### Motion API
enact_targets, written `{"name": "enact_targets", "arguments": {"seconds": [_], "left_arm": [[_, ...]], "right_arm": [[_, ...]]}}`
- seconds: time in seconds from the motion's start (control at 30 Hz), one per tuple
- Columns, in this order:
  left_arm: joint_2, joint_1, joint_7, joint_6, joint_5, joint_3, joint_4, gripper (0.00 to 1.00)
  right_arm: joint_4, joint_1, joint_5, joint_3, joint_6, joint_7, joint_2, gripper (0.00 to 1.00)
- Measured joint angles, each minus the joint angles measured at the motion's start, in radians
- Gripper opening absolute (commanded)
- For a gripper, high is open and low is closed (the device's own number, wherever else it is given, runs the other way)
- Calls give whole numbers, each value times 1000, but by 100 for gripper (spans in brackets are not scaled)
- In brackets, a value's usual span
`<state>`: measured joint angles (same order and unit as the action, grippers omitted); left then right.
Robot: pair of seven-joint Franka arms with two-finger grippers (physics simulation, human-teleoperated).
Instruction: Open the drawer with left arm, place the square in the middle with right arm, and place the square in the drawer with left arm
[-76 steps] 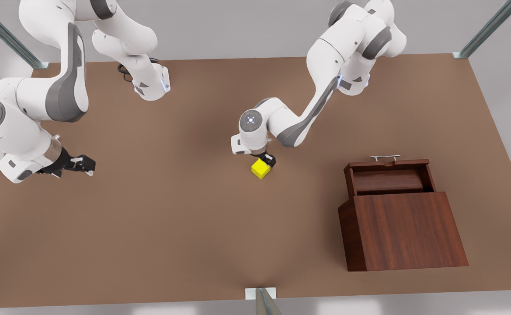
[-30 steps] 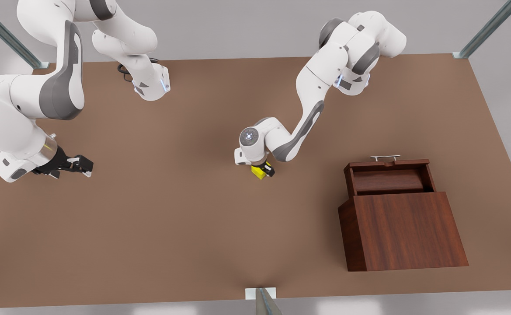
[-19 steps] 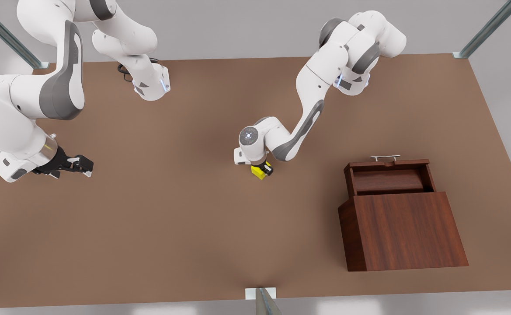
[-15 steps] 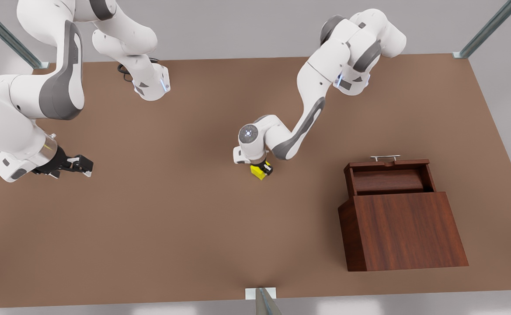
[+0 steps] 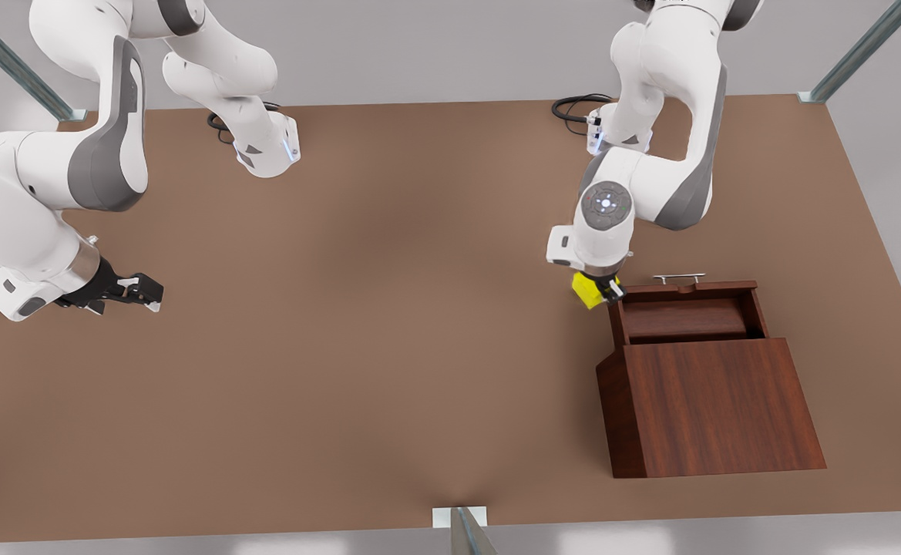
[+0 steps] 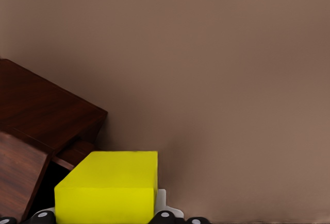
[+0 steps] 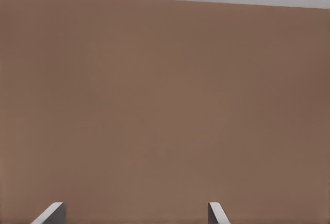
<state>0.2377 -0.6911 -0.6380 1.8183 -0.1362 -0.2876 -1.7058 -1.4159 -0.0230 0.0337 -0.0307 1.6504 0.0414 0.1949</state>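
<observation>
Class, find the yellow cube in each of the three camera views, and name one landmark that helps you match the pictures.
Front view: the yellow cube is held in the left claw, beside the open drawer at the front view's right.
Left wrist view: the cube sits close up between the claw's fingertips.
Right wrist view: bare table, no cube.
Shared landmark: the drawer's wooden corner.

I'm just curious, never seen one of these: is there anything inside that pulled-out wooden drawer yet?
The drawer shows only bare wood inside, though its back part is hidden under the box. The yellow cube is held in the left claw beside its corner. The right claw waits open far off.
</observation>
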Motion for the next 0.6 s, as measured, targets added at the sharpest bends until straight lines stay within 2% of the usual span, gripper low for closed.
{"name": "enact_targets", "arguments": {"seconds": [0.2, 0.33, 0.5, 0.53, 0.57, 0.6], "left_arm": [[8, -3, -303, 53, 47, -190, -38, 68], [30, 3, -408, 81, 69, -247, -57, 68], [85, 13, -425, 83, 82, -254, -57, 72], [90, 16, -425, 81, 85, -255, -57, 82], [95, 16, -433, 82, 91, -255, -57, 100], [99, 16, -437, 82, 97, -255, -56, 100]], "right_arm": [[8, 0, -1, 0, 0, 0, 0, 100], [9, 0, -1, 0, -4, 0, 2, 100], [9, 0, -1, 0, -4, 0, 3, 100], [9, 0, -1, 0, -4, 0, 3, 100], [9, 0, -1, 0, -4, 0, 3, 100], [9, 0, -1, 0, -3, 0, 3, 100]]}}
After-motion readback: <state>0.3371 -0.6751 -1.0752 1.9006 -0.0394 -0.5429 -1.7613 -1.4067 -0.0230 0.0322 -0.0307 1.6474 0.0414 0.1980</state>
